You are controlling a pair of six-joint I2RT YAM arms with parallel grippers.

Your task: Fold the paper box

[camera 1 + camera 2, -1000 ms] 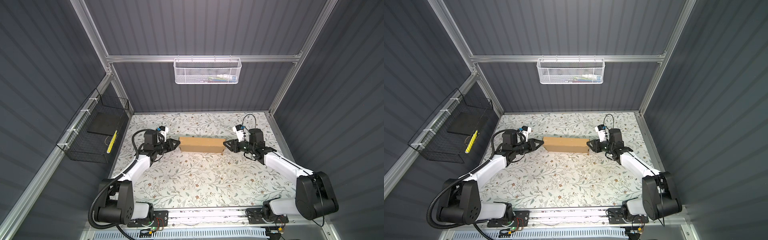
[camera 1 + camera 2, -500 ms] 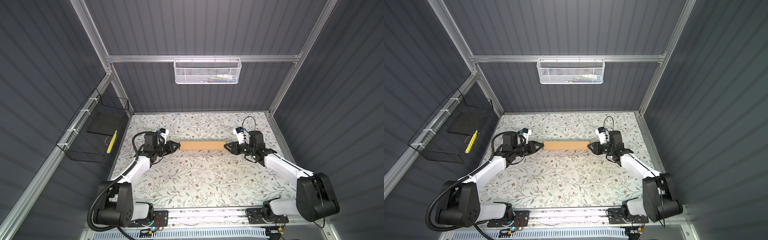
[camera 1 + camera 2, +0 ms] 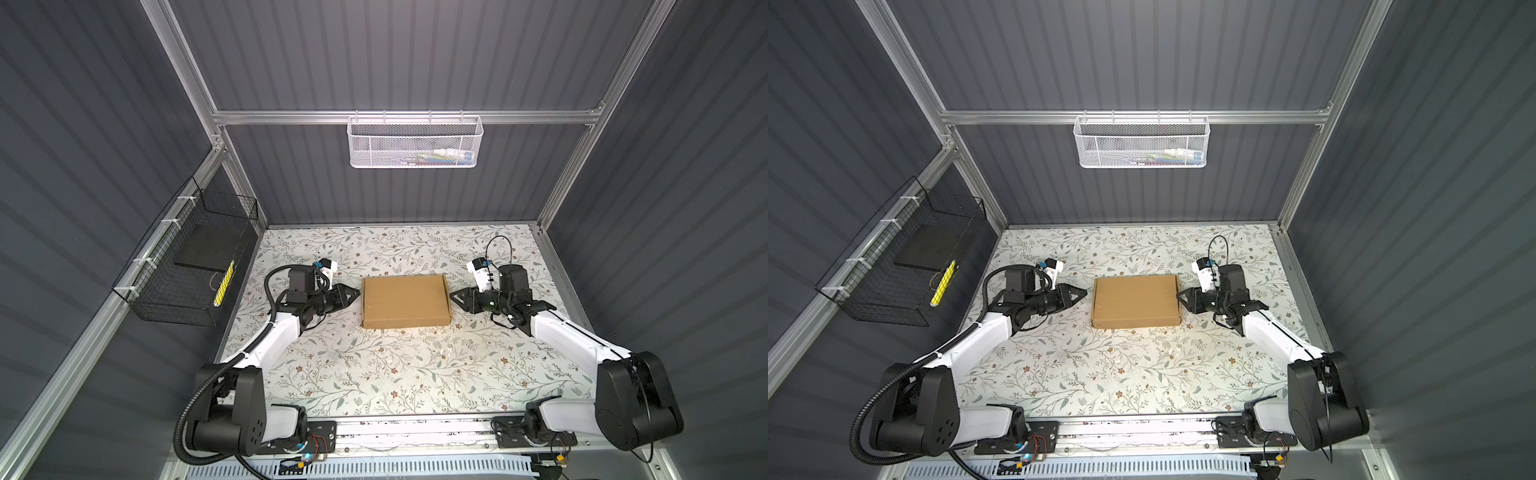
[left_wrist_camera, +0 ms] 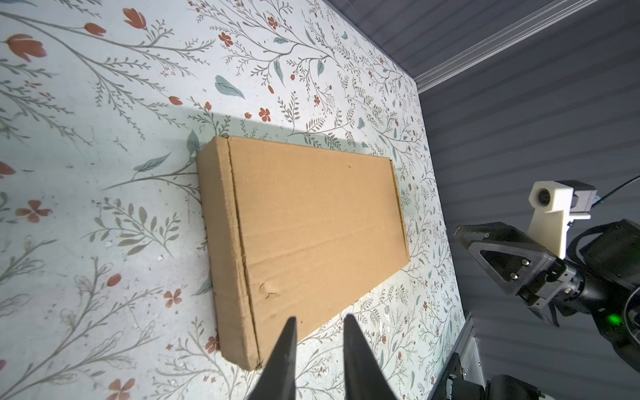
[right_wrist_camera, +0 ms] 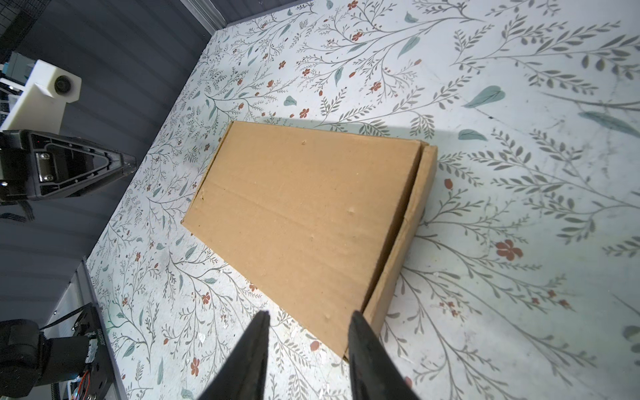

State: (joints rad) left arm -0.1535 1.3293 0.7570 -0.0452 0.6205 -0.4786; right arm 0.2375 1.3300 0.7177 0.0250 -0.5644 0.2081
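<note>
The paper box (image 3: 405,301) (image 3: 1136,301) is a closed, shallow brown cardboard mailer lying flat on the floral table (image 3: 374,365), slightly behind its middle. My left gripper (image 3: 355,294) (image 3: 1083,292) points at the box's left end, tips just short of it. My right gripper (image 3: 454,296) (image 3: 1180,296) points at the right end, equally close. In the left wrist view the box (image 4: 311,225) lies beyond the left gripper (image 4: 320,317), whose jaws stand apart with nothing clamped. The right gripper (image 5: 310,313) stands wider apart before the box (image 5: 304,214), also holding nothing.
A white mesh basket (image 3: 415,143) hangs on the back wall rail. A black wire basket (image 3: 187,266) with a dark pad hangs on the left wall. Grey walls close in three sides, and a metal rail (image 3: 415,432) runs along the table's front edge.
The box was up between the two gripper tips, tilted, then edge-on as a thin strip. Now it lies flat on the table with its broad face up, and both grippers stand beside its ends.
</note>
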